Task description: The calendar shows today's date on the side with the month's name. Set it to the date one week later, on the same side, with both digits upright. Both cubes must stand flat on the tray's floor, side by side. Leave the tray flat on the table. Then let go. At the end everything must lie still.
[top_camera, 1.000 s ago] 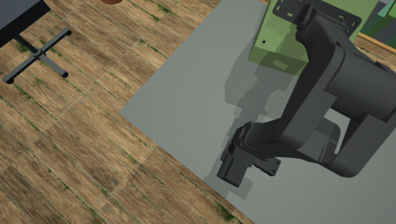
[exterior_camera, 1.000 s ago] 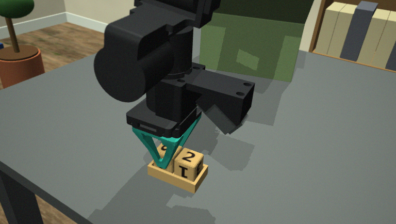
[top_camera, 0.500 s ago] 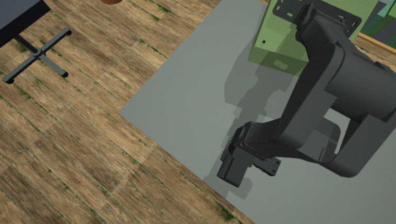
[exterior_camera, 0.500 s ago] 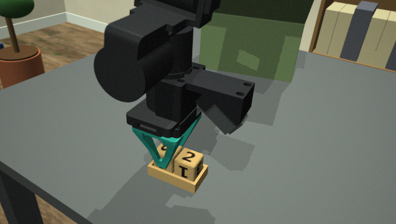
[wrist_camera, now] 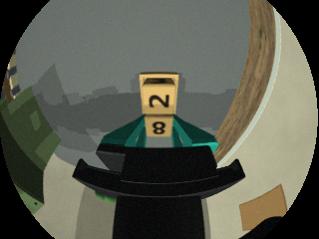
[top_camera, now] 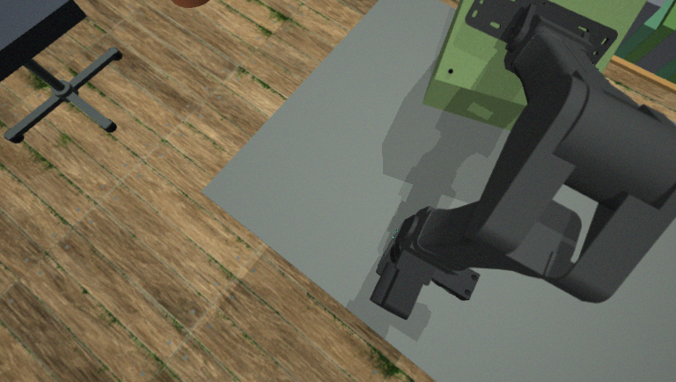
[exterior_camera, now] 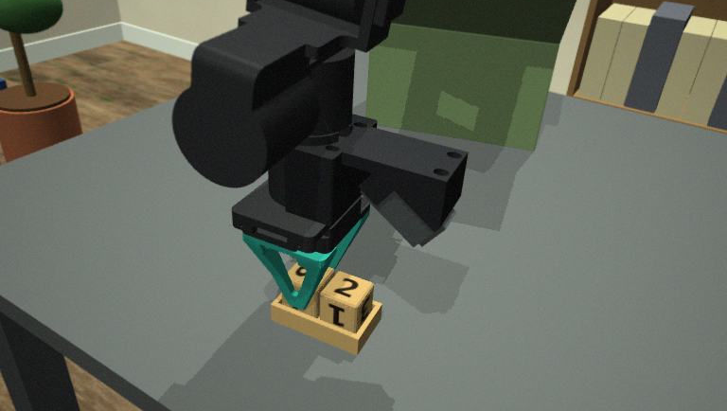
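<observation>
The wooden tray (exterior_camera: 316, 325) (wrist_camera: 159, 75) stands flat on the grey table and holds two cubes. In the exterior view, the right cube (exterior_camera: 345, 298) (wrist_camera: 159, 91) has a 2 on top and an upside-down 1 on its front. The left cube (exterior_camera: 301, 271) (wrist_camera: 159, 133) has an 8 on top, and the near finger covers most of its front. The gripper (exterior_camera: 310, 290) (wrist_camera: 159, 120) points down, its teal fingers shut on the left cube from two opposite sides. The cubes' bottoms and the tray's far side are hidden. In the top view the arm hides tray and cubes.
The arm's green base block (top_camera: 478, 59) (exterior_camera: 461, 84) stands behind the tray. The table's edge (exterior_camera: 79, 355) is near the tray in the exterior view. A bookshelf (exterior_camera: 584, 36), a potted plant (exterior_camera: 37, 116) and a chair (top_camera: 34, 24) stand beyond the table.
</observation>
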### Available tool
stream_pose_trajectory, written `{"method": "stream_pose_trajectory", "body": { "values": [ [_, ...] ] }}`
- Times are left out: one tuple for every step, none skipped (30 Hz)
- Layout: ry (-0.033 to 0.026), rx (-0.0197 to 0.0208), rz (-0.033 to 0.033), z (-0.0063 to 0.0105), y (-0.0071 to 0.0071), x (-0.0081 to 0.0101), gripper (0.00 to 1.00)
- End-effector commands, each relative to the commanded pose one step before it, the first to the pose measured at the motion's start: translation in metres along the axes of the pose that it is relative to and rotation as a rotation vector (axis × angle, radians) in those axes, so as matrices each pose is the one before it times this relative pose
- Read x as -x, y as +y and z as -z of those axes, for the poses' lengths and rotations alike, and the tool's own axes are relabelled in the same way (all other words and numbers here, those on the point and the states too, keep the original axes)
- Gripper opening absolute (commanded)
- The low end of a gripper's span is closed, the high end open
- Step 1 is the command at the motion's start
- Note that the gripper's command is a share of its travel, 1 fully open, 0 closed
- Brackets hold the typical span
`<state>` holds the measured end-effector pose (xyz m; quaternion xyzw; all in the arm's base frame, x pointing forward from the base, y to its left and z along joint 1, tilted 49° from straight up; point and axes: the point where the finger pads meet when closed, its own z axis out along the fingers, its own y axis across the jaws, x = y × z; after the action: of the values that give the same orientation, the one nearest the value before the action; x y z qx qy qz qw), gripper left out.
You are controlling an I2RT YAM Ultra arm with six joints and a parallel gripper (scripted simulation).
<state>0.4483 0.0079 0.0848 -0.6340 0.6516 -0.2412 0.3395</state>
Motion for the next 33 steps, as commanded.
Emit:
{"method": "stream_pose_trajectory", "body": {
  "values": [
    [-0.00121, -0.00851, 0.00056, 0.00153, -0.00316, 0.00047, 0.27],
    [0.00000, 0.00000, 0.00000, 0.00000, 0.00000, 0.00000, 0.27],
    [0.00000, 0.00000, 0.00000, 0.00005, 0.00000, 0.00000, 0.27],
    [0.00000, 0.00000, 0.00000, 0.00034, 0.00000, 0.00000, 0.27],
    [0.00000, 0.00000, 0.00000, 0.00086, -0.00001, 0.00000, 0.27],
    [0.00000, -0.00001, 0.00001, 0.00154, -0.00001, 0.00000, 0.27],
    [0.00000, -0.00001, 0.00001, 0.00231, 0.00000, 0.00000, 0.27],
    [0.00000, -0.00002, 0.00001, 0.00314, -0.00003, 0.00000, 0.27],
    [0.00001, -0.00002, 0.00002, 0.00397, -0.00002, 0.00000, 0.27],
    [0.00001, -0.00002, 0.00002, 0.00475, -0.00002, 0.00000, 0.27],
    [0.00001, -0.00003, 0.00003, 0.00546, -0.00003, 0.00000, 0.27],
    [0.00001, -0.00003, 0.00003, 0.00606, -0.00003, 0.00000, 0.27],
    [0.00001, -0.00004, 0.00003, 0.00654, -0.00003, 0.00001, 0.27],
    [0.00001, -0.00004, 0.00004, 0.00690, -0.00005, 0.00000, 0.27],
    [0.00001, -0.00004, 0.00004, 0.00709, -0.00004, 0.00001, 0.27],
    [0.00001, -0.00004, 0.00004, 0.00712, -0.00004, 0.00001, 0.27],
    [0.00002, -0.00004, 0.00004, 0.00700, -0.00005, 0.00001, 0.27],
    [0.00000, 0.00000, 0.00000, 0.00000, 0.00000, 0.00000, 0.27],
    [0.00000, 0.00000, 0.00000, 0.00000, 0.00000, 0.00000, 0.27],
    [0.00002, -0.00004, 0.00004, 0.00672, -0.00003, 0.00001, 0.27],
    [0.00002, -0.00004, 0.00004, 0.00630, -0.00005, 0.00000, 0.27],
    [0.00001, -0.00003, 0.00004, 0.00572, -0.00004, 0.00000, 0.27],
    [0.00001, -0.00003, 0.00004, 0.00502, -0.00003, 0.00000, 0.27],
    [0.00001, -0.00002, 0.00003, 0.00423, -0.00002, 0.00000, 0.27],
    [0.00001, -0.00002, 0.00002, 0.00337, -0.00002, 0.00000, 0.27],
    [0.00001, -0.00001, 0.00002, 0.00251, -0.00002, 0.00000, 0.27],
    [0.00001, -0.00001, 0.00001, 0.00167, -0.00001, 0.00000, 0.27],
    [0.00000, -0.00001, 0.00001, 0.00093, 0.00000, 0.00000, 0.27],
    [0.00000, 0.00000, 0.00000, 0.00037, 0.00000, 0.00000, 0.27],
    [0.00000, 0.00000, 0.00000, 0.00006, 0.00000, 0.00000, 0.27],
    [0.00000, 0.00000, 0.00000, 0.00000, 0.00000, 0.00000, 0.27],
    [0.00000, 0.00000, 0.00000, 0.00000, 0.00000, 0.00000, 0.27],
    [0.00000, 0.00000, 0.00000, 0.00000, 0.00000, 0.00000, 0.27]
  ]
}}
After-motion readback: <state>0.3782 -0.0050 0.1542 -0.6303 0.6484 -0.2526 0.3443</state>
